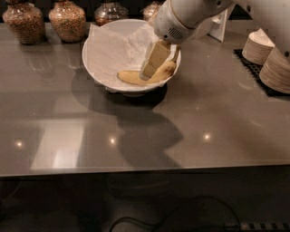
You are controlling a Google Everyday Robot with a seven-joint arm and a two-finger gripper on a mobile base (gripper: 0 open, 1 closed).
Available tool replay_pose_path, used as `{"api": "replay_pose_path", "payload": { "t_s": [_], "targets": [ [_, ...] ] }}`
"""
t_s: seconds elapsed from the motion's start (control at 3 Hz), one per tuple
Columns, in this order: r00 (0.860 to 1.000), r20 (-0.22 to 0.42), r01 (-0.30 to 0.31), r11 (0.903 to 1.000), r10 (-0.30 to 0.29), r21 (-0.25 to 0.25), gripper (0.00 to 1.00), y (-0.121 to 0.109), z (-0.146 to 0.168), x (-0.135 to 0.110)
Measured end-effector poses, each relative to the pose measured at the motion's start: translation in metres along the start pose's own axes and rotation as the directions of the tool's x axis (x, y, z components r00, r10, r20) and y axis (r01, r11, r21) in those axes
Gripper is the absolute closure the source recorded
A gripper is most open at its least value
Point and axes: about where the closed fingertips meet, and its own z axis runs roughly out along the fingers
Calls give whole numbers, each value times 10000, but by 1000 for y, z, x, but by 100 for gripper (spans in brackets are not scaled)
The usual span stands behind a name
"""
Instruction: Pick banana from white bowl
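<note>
The banana (130,78) lies yellow and curved in the near right part of the white bowl (92,63), on crinkled white paper, with its brownish end (168,69) by the right rim. My gripper (152,71) reaches down into the bowl from the upper right on a white arm. It is open and its cream fingers (156,56) stand at the banana's middle. The near finger hides that part of the banana. The banana rests in the bowl, not lifted.
Glass jars of grain stand along the back edge (25,22) (68,20) (111,11). Stacks of small off-white bowls (277,70) sit on a black mat (251,68) at the right. The arm's shadow falls on the grey table in front of the bowl.
</note>
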Motion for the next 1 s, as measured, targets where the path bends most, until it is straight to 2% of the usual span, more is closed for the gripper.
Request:
{"api": "replay_pose_path", "payload": {
  "t_s": [0.67,1.0],
  "targets": [
    [9992,-343,-194,9986,211,486,3,-25,15,17],
    [9980,-472,-404,9979,428,505,20,-36,28,26]
  ]
}}
